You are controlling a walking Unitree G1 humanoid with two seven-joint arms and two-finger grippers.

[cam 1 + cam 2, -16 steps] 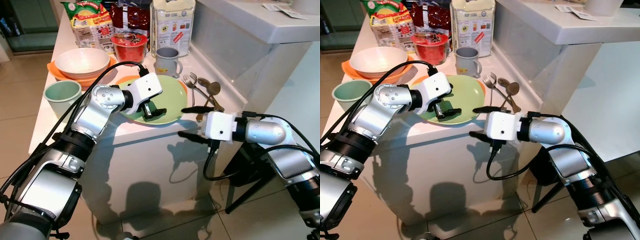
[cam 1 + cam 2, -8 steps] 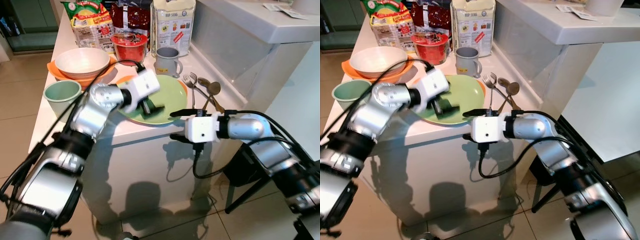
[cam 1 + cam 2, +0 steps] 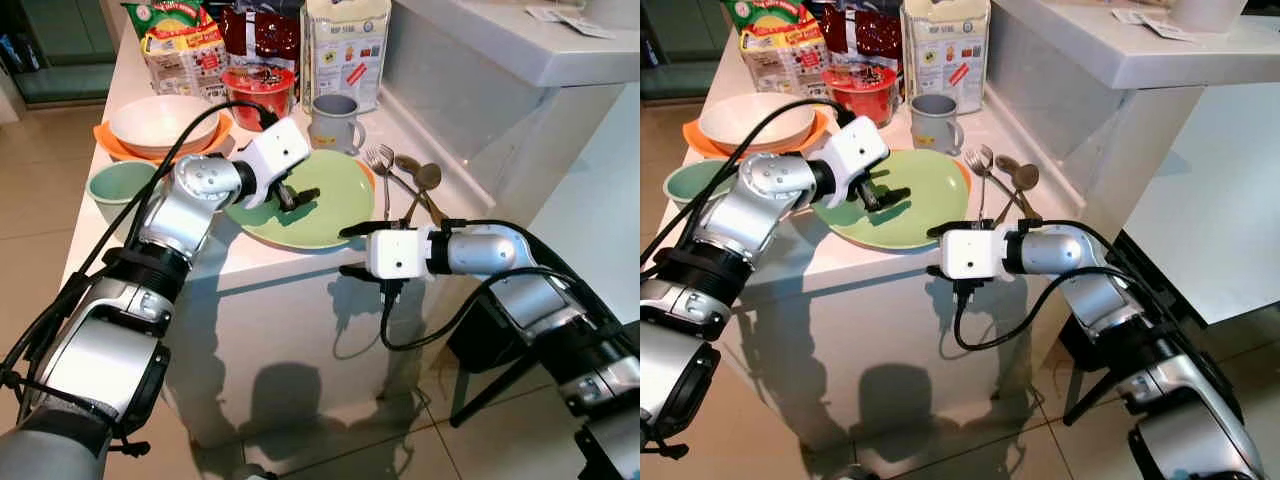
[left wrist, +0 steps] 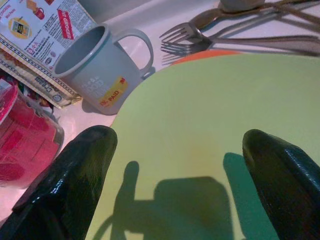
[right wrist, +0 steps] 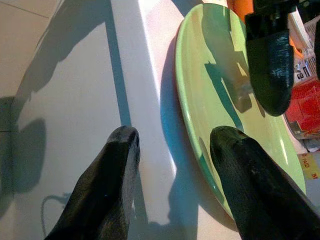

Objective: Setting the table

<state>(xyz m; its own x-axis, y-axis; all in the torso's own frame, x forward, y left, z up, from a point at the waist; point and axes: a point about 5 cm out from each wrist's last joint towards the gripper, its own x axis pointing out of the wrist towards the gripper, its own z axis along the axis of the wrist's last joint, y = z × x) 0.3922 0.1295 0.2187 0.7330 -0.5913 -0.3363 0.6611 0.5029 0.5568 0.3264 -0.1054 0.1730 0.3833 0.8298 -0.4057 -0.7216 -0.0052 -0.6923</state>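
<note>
A light green plate [image 3: 325, 212] lies on the white counter [image 3: 250, 265], stacked on an orange plate whose rim [image 4: 210, 54] peeks out. My left gripper [image 3: 297, 196] hovers open just above the green plate's far-left part, holding nothing; its fingers [image 4: 75, 175] frame the green surface. My right gripper [image 3: 352, 250] is open at the counter's front edge, close in front of the plate's near rim [image 5: 187, 115], with nothing between its fingers [image 5: 107, 190].
A grey mug [image 3: 333, 120] stands behind the plate; forks and spoons [image 3: 405, 180] lie to its right. A white bowl on an orange plate [image 3: 165, 122], a green cup [image 3: 120, 185], a red tub [image 3: 260, 92] and food packets [image 3: 345, 45] crowd the back and left.
My left gripper has lifted and drawn back from the plate's middle toward its far-left side. My right gripper has moved left along the counter's front to just below the plate's rim.
</note>
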